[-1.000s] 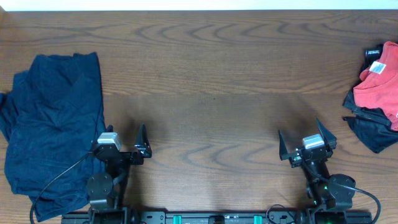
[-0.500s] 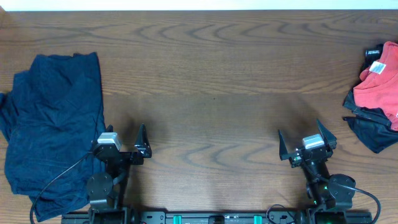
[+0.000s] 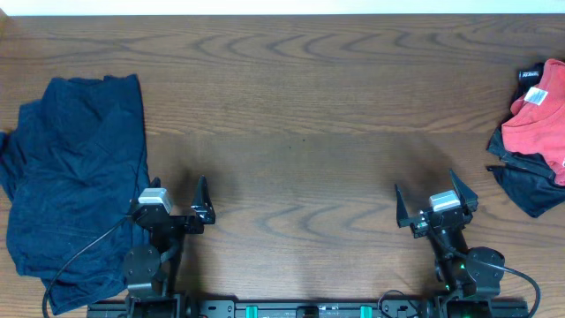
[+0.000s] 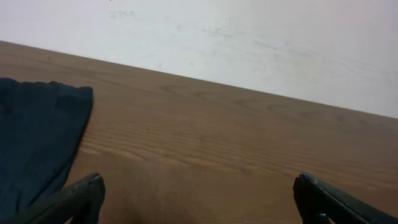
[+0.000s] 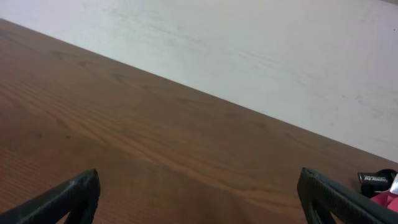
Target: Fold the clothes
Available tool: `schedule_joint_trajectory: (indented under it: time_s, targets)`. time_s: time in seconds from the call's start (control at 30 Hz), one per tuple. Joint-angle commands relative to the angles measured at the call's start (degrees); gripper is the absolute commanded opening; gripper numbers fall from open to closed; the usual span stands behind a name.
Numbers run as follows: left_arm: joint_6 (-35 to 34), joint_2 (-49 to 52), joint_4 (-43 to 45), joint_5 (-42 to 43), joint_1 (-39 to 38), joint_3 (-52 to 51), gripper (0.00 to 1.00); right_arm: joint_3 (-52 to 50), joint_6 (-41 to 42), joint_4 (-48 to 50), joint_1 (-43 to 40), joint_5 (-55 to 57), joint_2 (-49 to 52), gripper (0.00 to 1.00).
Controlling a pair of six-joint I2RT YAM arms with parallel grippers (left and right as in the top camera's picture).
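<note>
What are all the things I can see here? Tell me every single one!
Navy clothes: one wrinkled heap, dark blue, left side of the table; I cannot tell how many pieces.
Red garment: one, red, crumpled at the table's right edge, partly out of view.
Black garment: one, black, partly under the red one.
Table: one, brown wood, beneath everything.
Wall: one, white, behind the table.
Left pincer: one, black, open and empty, near edge, by the heap's right side.
Right pincer: one, black, open and empty, near edge, over bare wood.
</note>
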Motion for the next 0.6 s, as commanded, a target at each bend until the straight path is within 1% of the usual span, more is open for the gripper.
schedule_joint_trajectory:
  time_s: [0.0, 0.3, 0.57]
  targets:
    - [-0.7, 0.2, -2.4, 2.2, 0.2, -0.7, 0.98, -0.1, 0.5, -0.3, -0.4, 0.5, 0.2, 0.99]
    - [-0.9, 0.2, -1.8, 1.3, 0.2, -0.7, 0.98, -0.1, 0.5, -0.3, -0.4, 0.5, 0.2, 0.99]
    - [-0.9, 0.2, -1.7, 2.3, 0.2, 0.4, 0.98, -0.1, 0.5, -0.3, -0.4, 0.5, 0.2, 0.99]
